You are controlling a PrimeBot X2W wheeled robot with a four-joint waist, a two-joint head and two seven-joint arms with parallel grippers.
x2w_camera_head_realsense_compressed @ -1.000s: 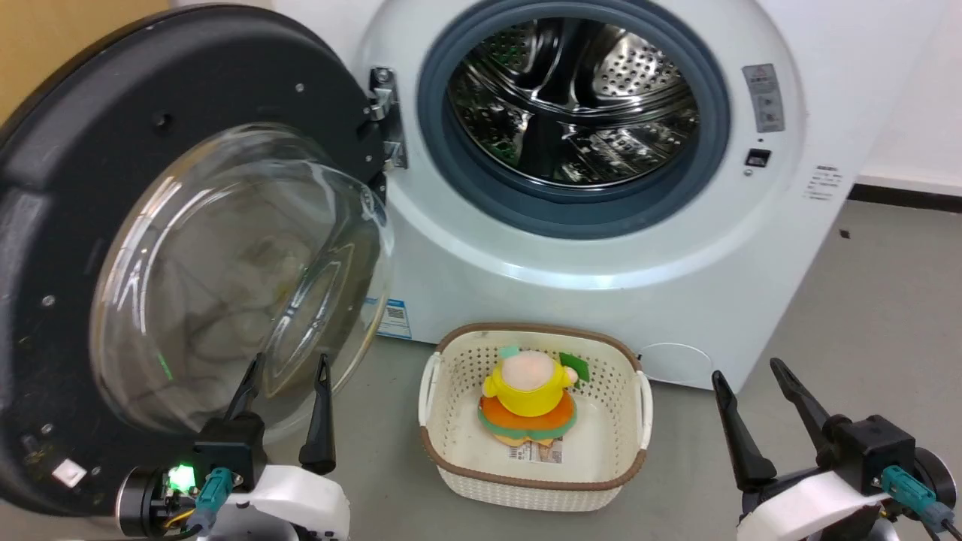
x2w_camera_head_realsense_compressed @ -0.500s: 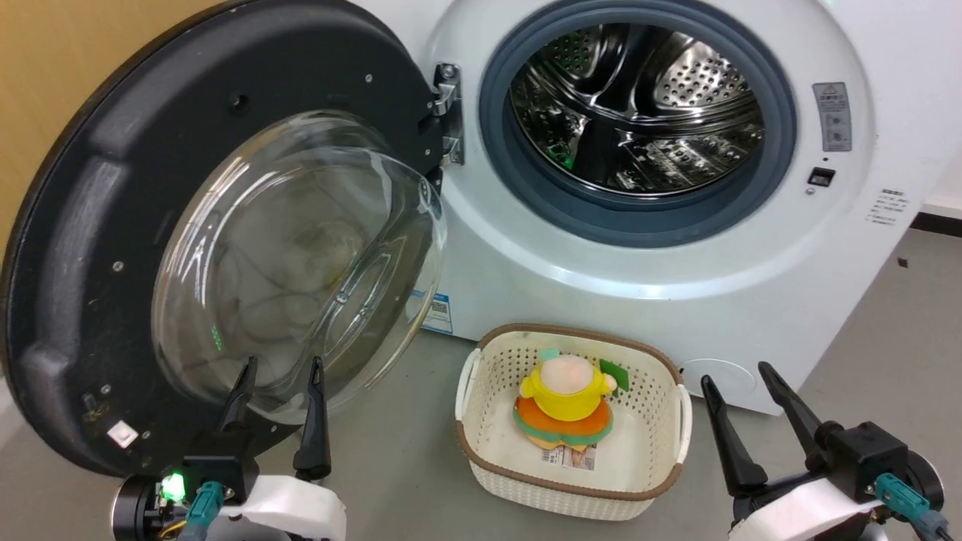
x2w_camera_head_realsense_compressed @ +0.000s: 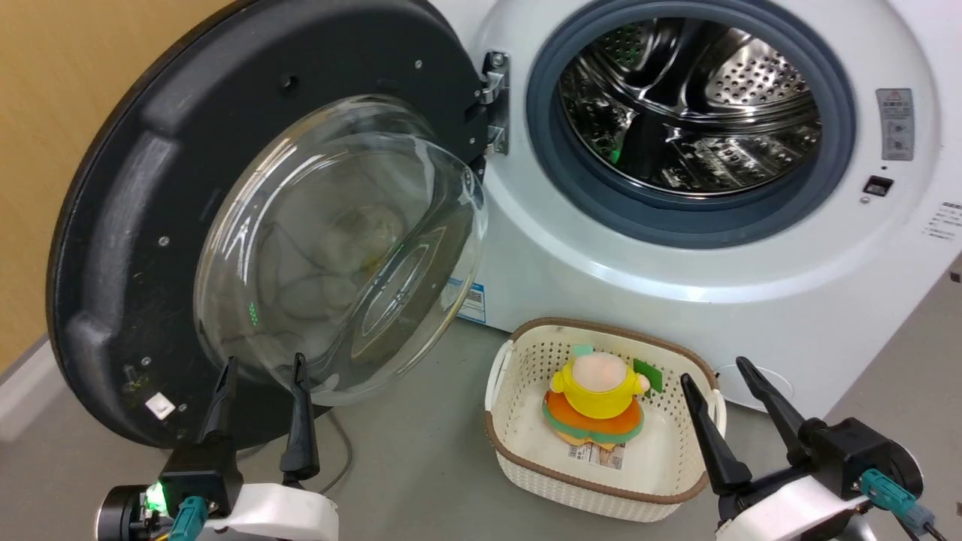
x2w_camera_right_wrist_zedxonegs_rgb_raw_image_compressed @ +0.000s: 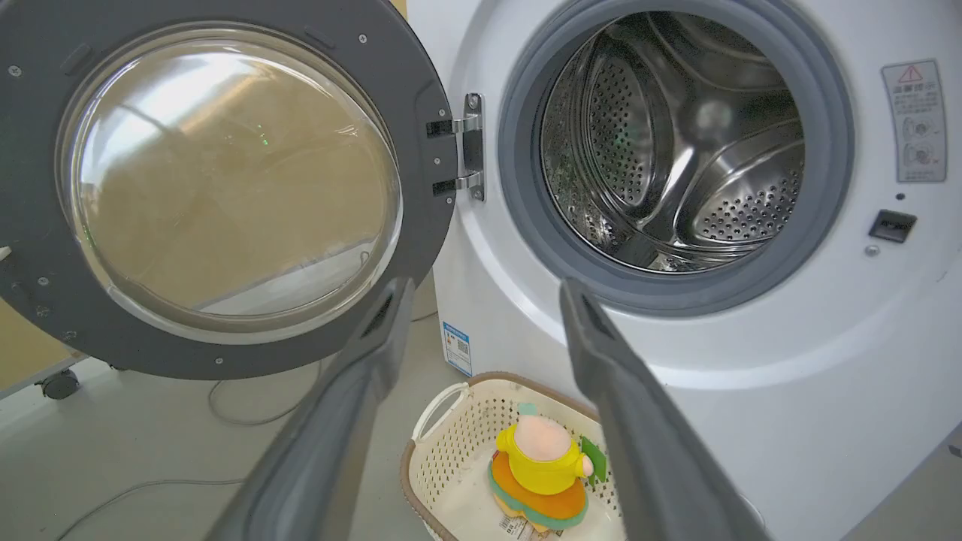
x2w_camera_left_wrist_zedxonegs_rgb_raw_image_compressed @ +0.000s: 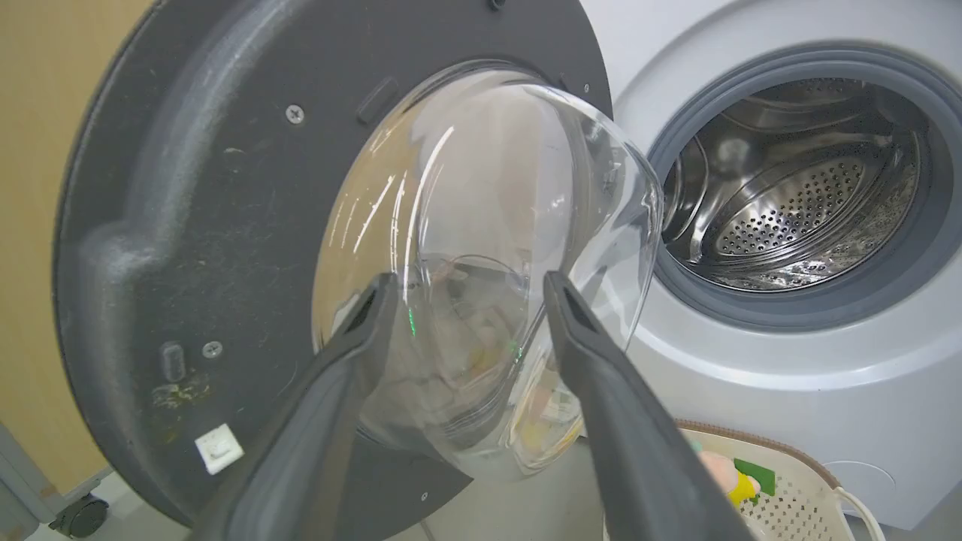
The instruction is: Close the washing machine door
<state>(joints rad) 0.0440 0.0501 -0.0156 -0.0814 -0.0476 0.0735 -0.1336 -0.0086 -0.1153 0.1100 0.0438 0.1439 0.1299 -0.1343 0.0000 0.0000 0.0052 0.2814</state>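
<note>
Presently, left to right.

- One tan wall panel [x2w_camera_head_realsense_compressed: 68, 75], far left.
- One washing machine door [x2w_camera_head_realsense_compressed: 135, 195]: a large round black-rimmed disc with one bulging clear glass bowl [x2w_camera_head_realsense_compressed: 338, 248]. It is swung wide open to the left of the machine and hung on one metal hinge [x2w_camera_head_realsense_compressed: 496, 98] at its right edge. Its lower rim is near the grey floor [x2w_camera_head_realsense_compressed: 421, 466].
- One thin cable [x2w_camera_head_realsense_compressed: 340, 451], on the floor by that rim.
- My left pincer [x2w_camera_head_realsense_compressed: 263, 361]: two dark fingers, spread wide, holding nothing. The tips are before the bowl's lower edge; I cannot tell whether they touch the glass.
- One white front-loading washing machine [x2w_camera_head_realsense_compressed: 601, 293], with one grey rubber ring [x2w_camera_head_realsense_compressed: 699, 225] around one steel drum [x2w_camera_head_realsense_compressed: 691, 98], mouth open.
- One cream perforated plastic basket [x2w_camera_head_realsense_compressed: 616, 505], brown-rimmed, on the floor before the machine. It holds one yellow-and-orange plush toy [x2w_camera_head_realsense_compressed: 597, 391].
- My right pincer [x2w_camera_head_realsense_compressed: 712, 370]: two fingers, spread wide, holding nothing, at the basket's right edge.
- Open floor lies between door and basket.
</note>
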